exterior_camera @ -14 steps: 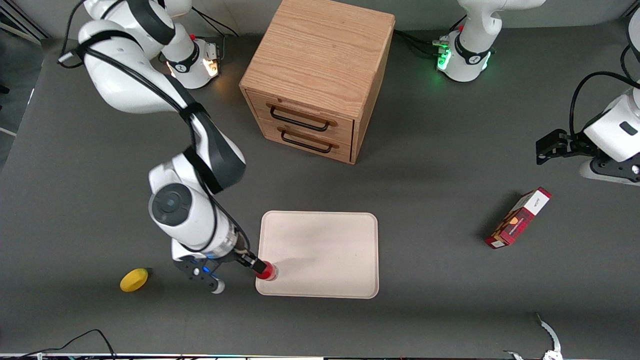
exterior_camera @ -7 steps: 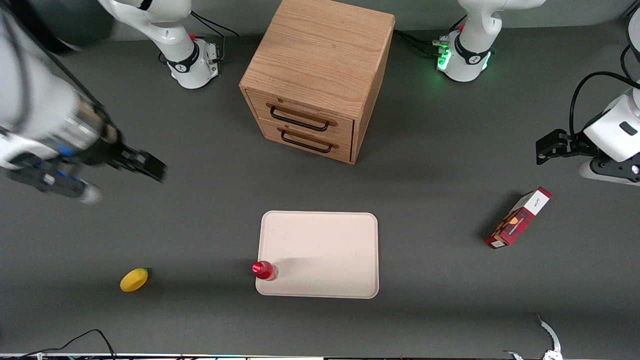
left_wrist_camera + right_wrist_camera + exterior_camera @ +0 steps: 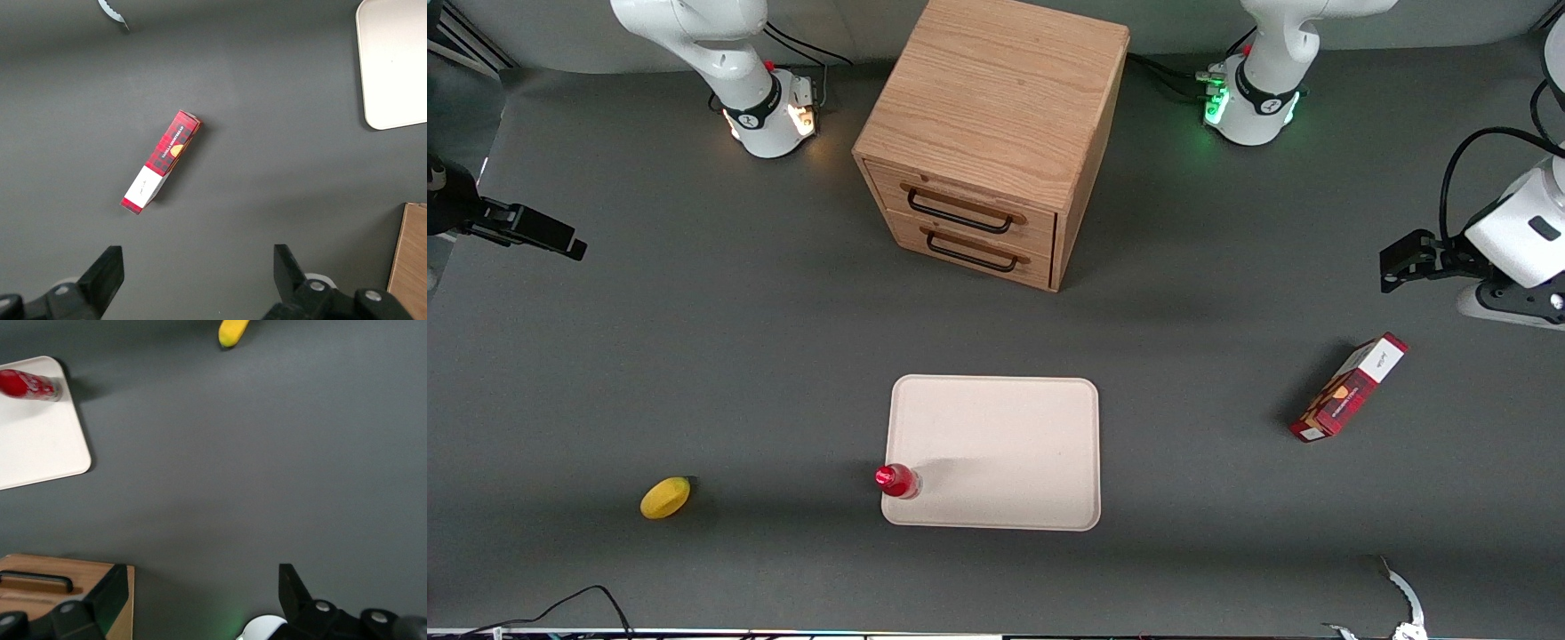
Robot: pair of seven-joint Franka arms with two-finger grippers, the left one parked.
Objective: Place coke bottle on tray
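Observation:
The small red coke bottle stands upright on the beige tray, in the tray's corner nearest the front camera, toward the working arm's end. It also shows in the right wrist view, on the tray. My gripper is high up at the working arm's end of the table, far from the bottle. Its jaws are spread wide with nothing between them, and in the right wrist view the gripper looks down on bare table.
A wooden two-drawer cabinet stands farther from the front camera than the tray. A yellow lemon lies toward the working arm's end. A red-and-white box lies toward the parked arm's end.
My gripper let go of the bottle on the tray, then rose and swung away to the working arm's end of the table. The bottle stays upright where it was left.

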